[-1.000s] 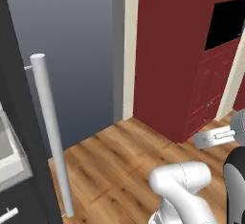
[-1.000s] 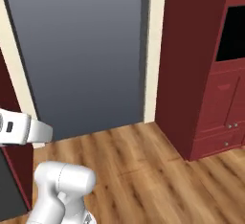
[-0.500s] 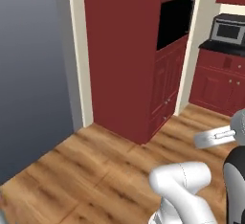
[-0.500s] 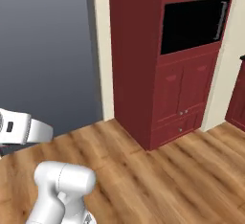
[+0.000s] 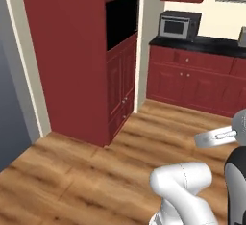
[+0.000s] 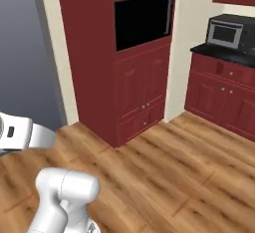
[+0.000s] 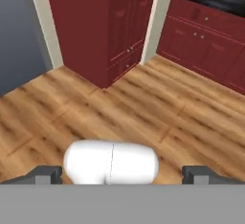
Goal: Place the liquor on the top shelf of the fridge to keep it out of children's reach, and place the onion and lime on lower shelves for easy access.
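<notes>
Hand view puts the claw (image 7: 122,174) at the bottom of the picture, its two dark fingertips (image 7: 46,174) standing far apart with nothing between them, so it is spread wide and carries nothing. Just ahead of the claw lies bare wooden floor (image 7: 143,108). Further ahead and a little to the left stands a tall red cabinet (image 7: 103,22) with a dark oven opening, seen more fully in the right base view. To the claw's far left is a flat grey wall panel (image 7: 19,31) with a pale trim. Ahead and to the right runs a row of red base cabinets (image 7: 206,50) under a black counter, with a microwave (image 6: 230,32) on top.

None of the task's things can be placed from here: the liquor, the onion, the lime and the fridge with its shelves cannot be located in these pictures. Judging by the empty claw, no item is in hand at this moment, and whether anything is already shelved cannot be told.
</notes>
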Controlling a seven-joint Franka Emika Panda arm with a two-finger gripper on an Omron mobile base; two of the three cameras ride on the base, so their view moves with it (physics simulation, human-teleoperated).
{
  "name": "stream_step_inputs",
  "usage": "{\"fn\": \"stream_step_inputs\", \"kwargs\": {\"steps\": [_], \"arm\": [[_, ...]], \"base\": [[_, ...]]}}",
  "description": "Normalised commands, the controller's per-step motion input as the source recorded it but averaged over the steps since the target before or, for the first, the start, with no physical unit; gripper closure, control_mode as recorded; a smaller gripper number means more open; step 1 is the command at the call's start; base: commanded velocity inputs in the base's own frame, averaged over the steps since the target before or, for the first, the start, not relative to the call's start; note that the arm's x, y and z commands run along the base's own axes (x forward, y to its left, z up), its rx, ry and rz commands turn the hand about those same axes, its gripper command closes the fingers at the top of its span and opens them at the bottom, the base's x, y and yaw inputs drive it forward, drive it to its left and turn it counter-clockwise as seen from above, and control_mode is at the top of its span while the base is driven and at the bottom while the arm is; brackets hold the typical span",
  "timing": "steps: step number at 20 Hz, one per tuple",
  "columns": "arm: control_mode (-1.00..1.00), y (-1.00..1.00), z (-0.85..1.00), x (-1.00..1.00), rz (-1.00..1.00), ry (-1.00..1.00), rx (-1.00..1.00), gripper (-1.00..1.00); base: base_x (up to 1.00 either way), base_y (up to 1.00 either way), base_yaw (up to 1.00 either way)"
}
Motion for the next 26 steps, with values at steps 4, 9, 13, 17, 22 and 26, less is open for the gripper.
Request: {"fn": "stream_step_inputs", "kwargs": {"steps": [4, 9, 13, 17, 22, 26], "arm": [[1.0, 0.0, 0.0, 0.0, 0.0, 0.0, 0.0, -1.0], [1.0, 0.0, 0.0, 0.0, 0.0, 0.0, 0.0, -1.0], [1.0, 0.0, 0.0, 0.0, 0.0, 0.0, 0.0, -1.0], [1.0, 0.0, 0.0, 0.0, 0.0, 0.0, 0.0, -1.0], [1.0, 0.0, 0.0, 0.0, 0.0, 0.0, 0.0, -1.0], [1.0, 0.0, 0.0, 0.0, 0.0, 0.0, 0.0, -1.0]], "base": [[-0.1, -0.47, -0.45], [0.0, -0.49, -0.49], [0.0, -0.55, -0.49], [0.0, -0.52, -0.51], [0.0, -0.4, -0.5], [0.0, -0.03, -0.47]]}}
